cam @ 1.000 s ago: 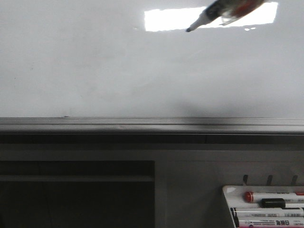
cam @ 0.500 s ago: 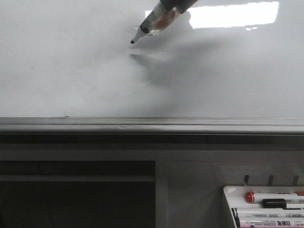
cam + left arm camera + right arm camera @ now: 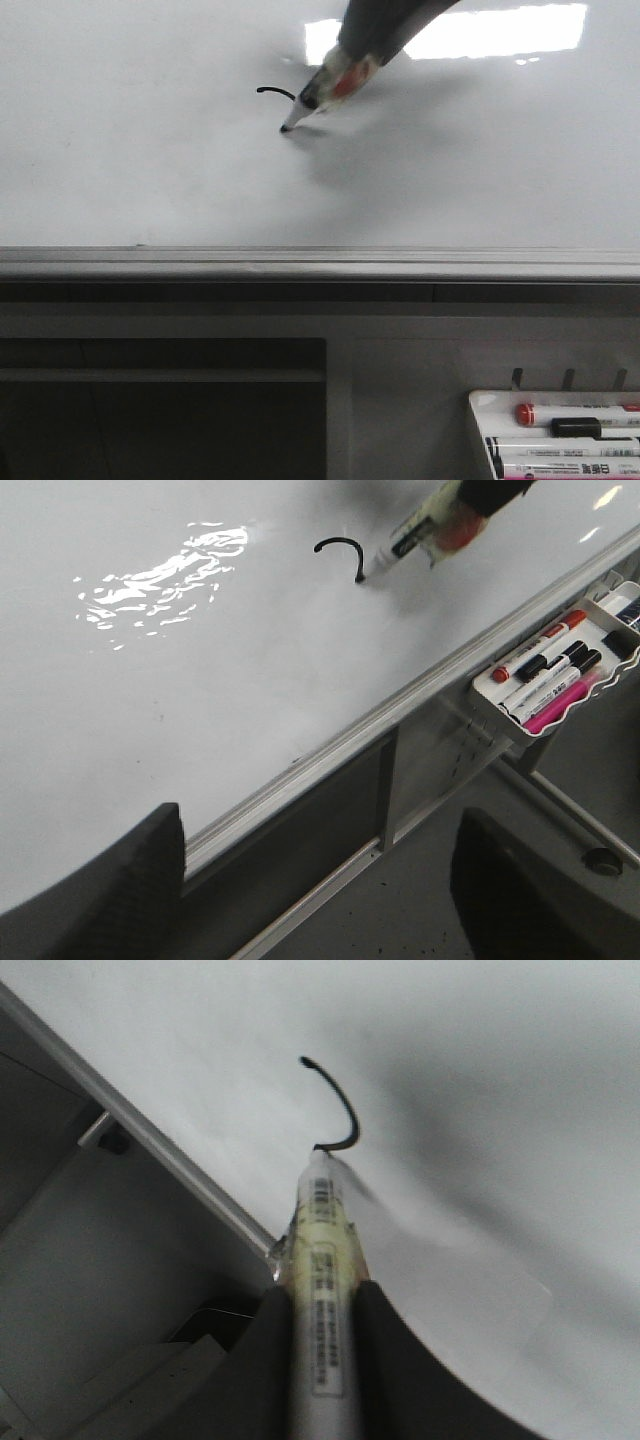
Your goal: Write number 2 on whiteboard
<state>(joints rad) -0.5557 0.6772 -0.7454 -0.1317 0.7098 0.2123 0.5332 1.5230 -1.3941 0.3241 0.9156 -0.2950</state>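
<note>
Black ink: one curved stroke (image 3: pixel 340 555), the top hook of the number 2, on the whiteboard (image 3: pixel 150 170); lower diagonal and flat base not yet drawn.
Marker: one black-tipped marker (image 3: pixel 322 1290) in use, nib touching the board at the stroke's lower end; long axis slants from nib up toward the right arm.
Right pincer (image 3: pixel 322 1310): clamped on the marker barrel, fingers either side.
Left pincer (image 3: pixel 315 880): jaws spread wide, holding nothing, well apart from the writing.
Key relation: unfinished part of the digit lies below and left of the nib in the front view, toward the grey rail (image 3: pixel 320 262); right arm is the nearer, judged to do it.
Tray (image 3: pixel 500 705): one, holding five or so spare markers, count uncertain.
</note>
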